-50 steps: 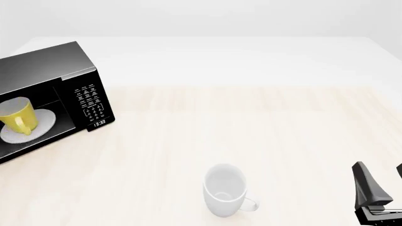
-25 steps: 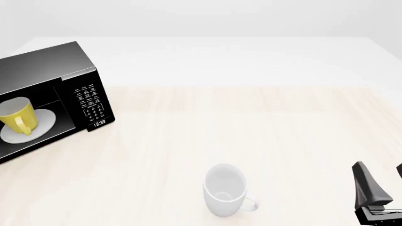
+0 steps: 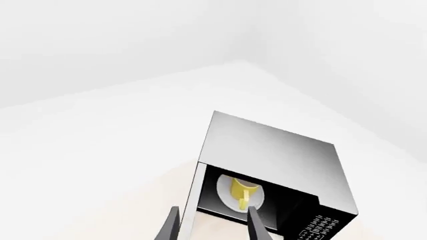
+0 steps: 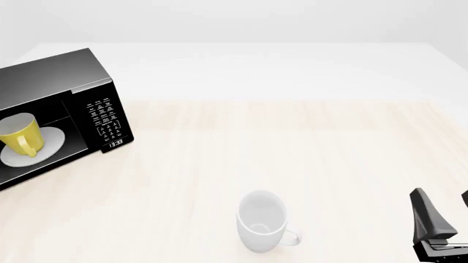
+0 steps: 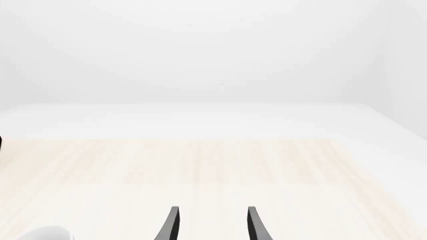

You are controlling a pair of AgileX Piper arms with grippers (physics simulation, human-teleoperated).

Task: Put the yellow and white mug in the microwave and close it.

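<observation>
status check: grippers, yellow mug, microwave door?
Left gripper open, empty. Right gripper open, empty. Yellow and white mug on turntable inside microwave; door not closed. White mug on table, clear of microwave.

A simulated tabletop scene is shown: flat, textureless rendering and blank white surroundings. A pale wood-grain table (image 4: 307, 159) fills the frame; kitchenware is suggested by a microwave (image 4: 66, 109) at left and a white mug (image 4: 262, 221) at lower centre.

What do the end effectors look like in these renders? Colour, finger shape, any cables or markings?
Both are plain black. The left end effector and the right end effector each show two thin, blade-like fingers tapering to narrow tips. From the front, the right end effector looks angular and faceted, on a blocky black base. No cables, markings or sleeves visible.
</observation>
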